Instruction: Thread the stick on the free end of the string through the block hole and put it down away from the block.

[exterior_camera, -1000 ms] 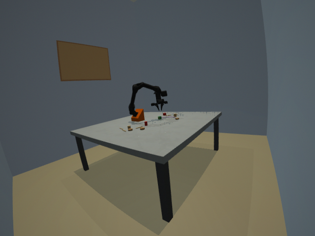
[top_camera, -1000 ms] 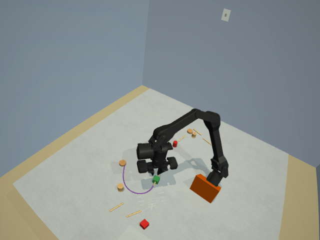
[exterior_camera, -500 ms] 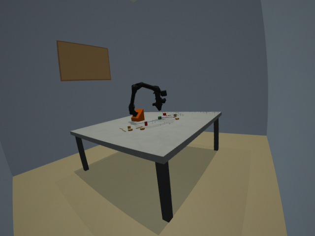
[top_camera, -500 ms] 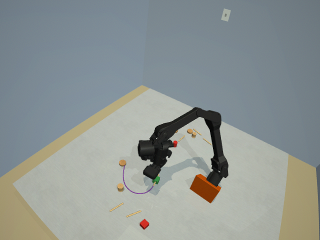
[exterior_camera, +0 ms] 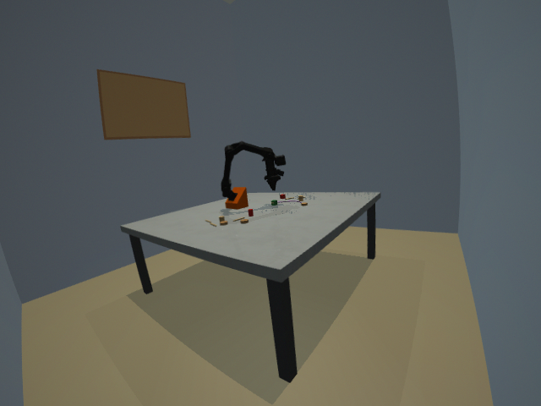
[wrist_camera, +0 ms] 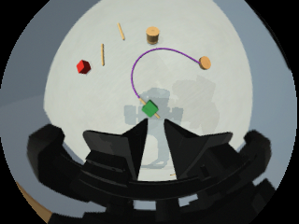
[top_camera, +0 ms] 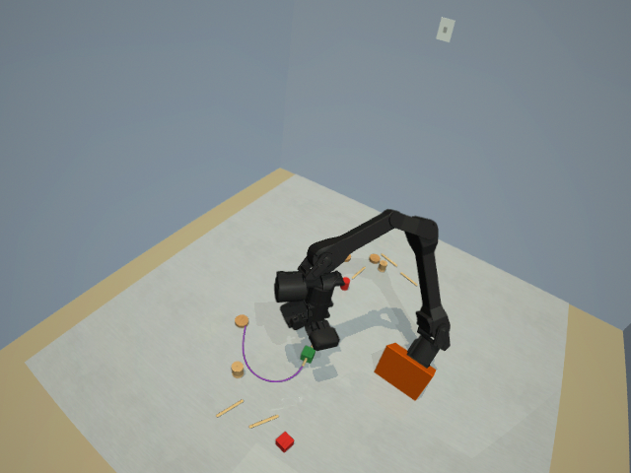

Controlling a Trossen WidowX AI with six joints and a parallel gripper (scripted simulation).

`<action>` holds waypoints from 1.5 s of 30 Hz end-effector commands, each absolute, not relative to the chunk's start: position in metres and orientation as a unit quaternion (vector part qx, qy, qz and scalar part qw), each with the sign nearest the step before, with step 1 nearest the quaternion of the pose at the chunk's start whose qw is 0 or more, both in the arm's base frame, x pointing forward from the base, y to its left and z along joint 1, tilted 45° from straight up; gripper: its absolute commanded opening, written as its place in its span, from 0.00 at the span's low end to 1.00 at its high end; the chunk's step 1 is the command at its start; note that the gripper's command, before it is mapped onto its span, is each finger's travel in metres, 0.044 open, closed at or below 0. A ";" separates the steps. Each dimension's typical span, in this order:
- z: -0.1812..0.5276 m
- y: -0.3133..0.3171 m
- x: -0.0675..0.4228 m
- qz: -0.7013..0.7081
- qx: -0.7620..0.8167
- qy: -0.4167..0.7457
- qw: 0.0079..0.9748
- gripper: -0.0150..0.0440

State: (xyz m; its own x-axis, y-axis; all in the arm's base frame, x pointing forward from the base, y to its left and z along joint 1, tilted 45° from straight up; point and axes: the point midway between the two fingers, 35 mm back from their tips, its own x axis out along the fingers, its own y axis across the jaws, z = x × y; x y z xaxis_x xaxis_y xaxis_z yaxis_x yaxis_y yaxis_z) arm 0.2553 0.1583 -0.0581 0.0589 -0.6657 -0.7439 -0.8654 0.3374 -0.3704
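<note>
The green block (top_camera: 307,353) (exterior_camera: 274,202) (wrist_camera: 149,108) sits on the table with the thin wooden stick (top_camera: 304,362) (wrist_camera: 157,115) lying through its hole; short ends show on both sides. The purple string (top_camera: 254,369) (wrist_camera: 140,63) curves from the stick to the round wooden button (top_camera: 242,320) (wrist_camera: 205,63). My gripper (top_camera: 316,337) (exterior_camera: 273,187) (wrist_camera: 156,121) hangs above the block, pointing down. Its fingers are partly open with nothing between them.
A wooden cylinder (top_camera: 237,369) (wrist_camera: 152,35) stands outside the string's curve. Two loose sticks (top_camera: 230,407) (top_camera: 263,421) and a red cube (top_camera: 284,440) (wrist_camera: 82,66) lie toward the front. A red cylinder (top_camera: 346,283), more buttons (top_camera: 374,257) and sticks (top_camera: 408,279) lie behind the arm. The orange arm base (top_camera: 404,371) is to the right.
</note>
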 end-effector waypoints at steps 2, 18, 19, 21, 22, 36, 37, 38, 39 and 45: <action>-0.048 0.136 0.255 0.367 -0.700 0.588 0.173 0.46; -0.048 0.136 0.255 0.367 -0.700 0.588 0.172 0.46; -0.048 0.136 0.255 0.367 -0.700 0.588 0.172 0.46; -0.049 0.135 0.255 0.367 -0.700 0.588 0.172 0.46; -0.050 0.135 0.255 0.367 -0.700 0.588 0.172 0.46; -0.066 0.120 0.258 0.368 -0.700 0.588 0.172 0.46; -0.067 0.119 0.258 0.368 -0.700 0.587 0.172 0.46; -0.069 0.118 0.258 0.368 -0.700 0.587 0.172 0.46; -0.070 0.117 0.259 0.368 -0.700 0.587 0.172 0.46; -0.077 0.110 0.259 0.368 -0.700 0.587 0.172 0.46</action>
